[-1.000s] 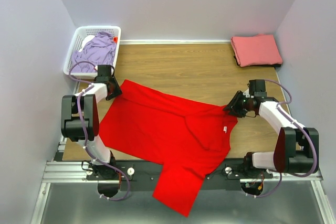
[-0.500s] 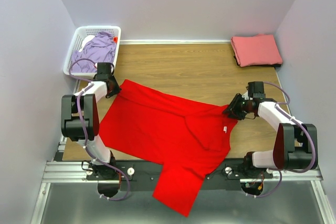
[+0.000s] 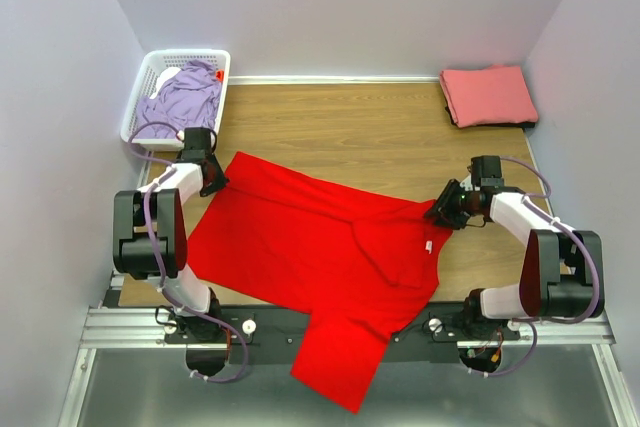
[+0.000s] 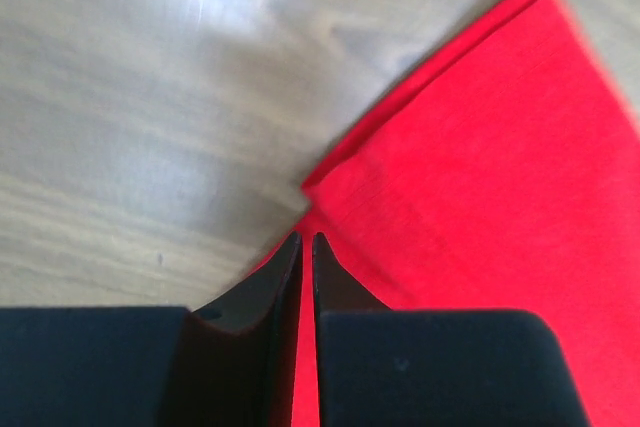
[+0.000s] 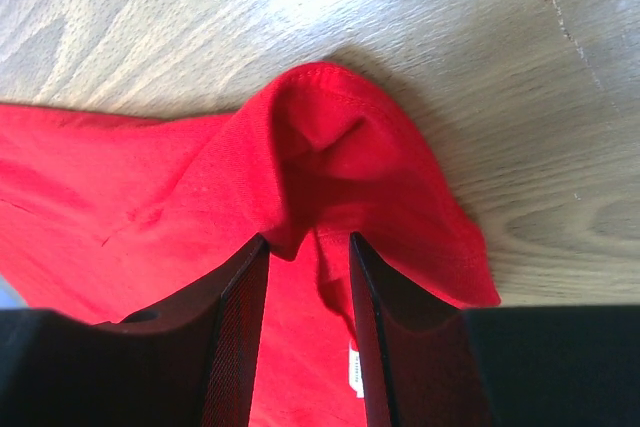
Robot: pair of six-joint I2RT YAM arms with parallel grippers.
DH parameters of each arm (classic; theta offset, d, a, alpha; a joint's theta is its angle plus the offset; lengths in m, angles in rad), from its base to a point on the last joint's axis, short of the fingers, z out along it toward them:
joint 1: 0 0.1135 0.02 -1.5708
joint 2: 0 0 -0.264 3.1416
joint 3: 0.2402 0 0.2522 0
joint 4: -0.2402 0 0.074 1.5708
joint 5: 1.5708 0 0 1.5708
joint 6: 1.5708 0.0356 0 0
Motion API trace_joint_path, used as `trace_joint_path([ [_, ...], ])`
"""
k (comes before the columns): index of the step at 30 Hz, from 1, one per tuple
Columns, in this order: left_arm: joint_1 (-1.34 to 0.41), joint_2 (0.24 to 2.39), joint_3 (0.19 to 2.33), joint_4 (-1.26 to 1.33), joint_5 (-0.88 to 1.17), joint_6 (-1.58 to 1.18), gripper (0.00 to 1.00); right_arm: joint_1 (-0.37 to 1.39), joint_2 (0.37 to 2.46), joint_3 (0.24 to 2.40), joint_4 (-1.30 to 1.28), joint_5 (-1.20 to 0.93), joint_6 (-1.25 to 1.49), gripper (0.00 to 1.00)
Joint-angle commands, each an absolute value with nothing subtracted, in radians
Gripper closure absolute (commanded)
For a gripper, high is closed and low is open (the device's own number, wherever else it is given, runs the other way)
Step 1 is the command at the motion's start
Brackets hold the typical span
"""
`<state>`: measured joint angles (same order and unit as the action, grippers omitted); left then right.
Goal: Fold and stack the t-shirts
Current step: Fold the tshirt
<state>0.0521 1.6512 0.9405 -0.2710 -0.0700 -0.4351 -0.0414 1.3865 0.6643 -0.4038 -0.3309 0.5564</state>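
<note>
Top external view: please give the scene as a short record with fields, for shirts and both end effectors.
bright red cloth t-shirt: spread on the wooden table, one part over the near edge
left end effector: shut on its far left corner
right end effector: part open at a bunched fold at its right edge
salmon-pink cloth t-shirt: folded, far right corner
lavender cloth t-shirt: crumpled in the white plastic lattice basket

Left gripper [image 4: 306, 239]: clamped; right gripper [image 5: 307, 240]: part open.
</note>
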Motion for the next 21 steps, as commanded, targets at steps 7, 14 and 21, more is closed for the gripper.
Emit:
trace_joint_path([
  [7,0.054,1.609,0.925,-0.273,-0.118,-0.446,0.85,-0.051,1.407,0.692,-0.373,-0.290,0.546,0.55],
  [14,0.048,1.533,0.969,-0.281,-0.101,-0.437,0.54,-0.060,1.385,0.703,-0.373,-0.267,0.545,0.55],
  [21,-0.030,1.577,1.035,-0.247,-0.032,-0.417,0.51,-0.074,1.405,0.722,-0.354,-0.279,0.566,0.55],
])
